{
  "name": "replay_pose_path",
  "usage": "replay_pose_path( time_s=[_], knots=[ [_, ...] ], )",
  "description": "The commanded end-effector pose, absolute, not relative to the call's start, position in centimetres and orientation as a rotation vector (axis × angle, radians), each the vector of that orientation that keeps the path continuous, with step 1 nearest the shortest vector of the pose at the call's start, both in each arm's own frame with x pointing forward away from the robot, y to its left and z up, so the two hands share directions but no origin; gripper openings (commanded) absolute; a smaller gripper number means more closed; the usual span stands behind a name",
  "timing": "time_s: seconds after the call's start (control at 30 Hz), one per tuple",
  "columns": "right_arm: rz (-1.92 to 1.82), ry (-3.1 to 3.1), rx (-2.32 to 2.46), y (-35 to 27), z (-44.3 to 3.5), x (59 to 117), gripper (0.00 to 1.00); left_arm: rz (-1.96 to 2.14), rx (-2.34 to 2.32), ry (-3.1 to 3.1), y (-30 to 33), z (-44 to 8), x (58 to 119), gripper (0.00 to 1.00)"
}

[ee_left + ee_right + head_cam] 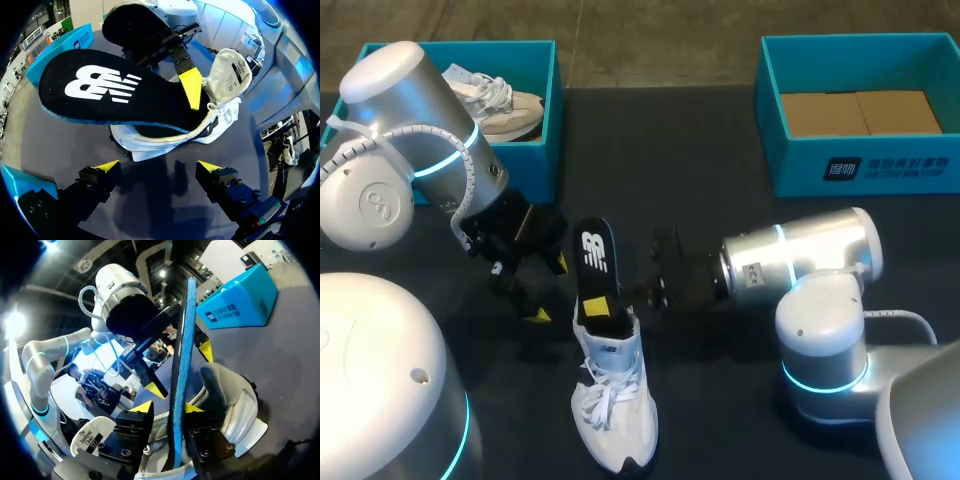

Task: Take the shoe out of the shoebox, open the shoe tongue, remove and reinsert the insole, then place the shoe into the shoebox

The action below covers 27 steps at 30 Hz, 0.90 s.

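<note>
The right gripper (167, 408) is about to clamp the black foam insole (595, 268), which stands upright in the white lace-up sneaker (615, 400) at lower centre, likely so it slides along the sole. The left gripper (548, 290) is hovering beside it, fingers apart, probably to steady the shoe.

I'm working over a table (720, 150) with a dark, matte black top that fills most of the head view, its far edge running straight across. Light comes from overhead and lays soft, blurred shadows on it. In the left wrist view those shadows pool on the surface.
</note>
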State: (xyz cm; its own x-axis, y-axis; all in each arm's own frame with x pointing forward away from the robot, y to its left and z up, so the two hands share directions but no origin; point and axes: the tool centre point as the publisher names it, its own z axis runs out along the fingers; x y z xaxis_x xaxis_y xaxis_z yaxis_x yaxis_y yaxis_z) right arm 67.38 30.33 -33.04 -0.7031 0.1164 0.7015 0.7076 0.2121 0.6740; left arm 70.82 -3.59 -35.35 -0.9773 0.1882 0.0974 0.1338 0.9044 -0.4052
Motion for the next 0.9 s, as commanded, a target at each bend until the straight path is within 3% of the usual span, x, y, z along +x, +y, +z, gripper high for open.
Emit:
replay_pose_path(
  time_s=[0.03, 0.47, 0.57, 0.9],
  knots=[
    [-1.498, -1.995, -0.753, 30.8, -32.6, 68.0, 0.31, 0.607, -0.248, -2.936, -3.6, -35.4, 70.8, 1.0],
    [-1.506, -2.004, -0.733, 31.0, -31.8, 69.2, 0.18, 0.607, -0.248, -2.936, -3.6, -35.4, 70.8, 1.0],
    [-1.511, -1.998, -0.734, 31.0, -31.8, 69.3, 0.0, 0.607, -0.248, -2.936, -3.6, -35.4, 70.8, 1.0],
    [-1.499, -1.97, -0.741, 30.8, -32.6, 69.4, 0.0, 0.607, -0.248, -2.936, -3.6, -35.4, 70.8, 1.0]
  ],
)
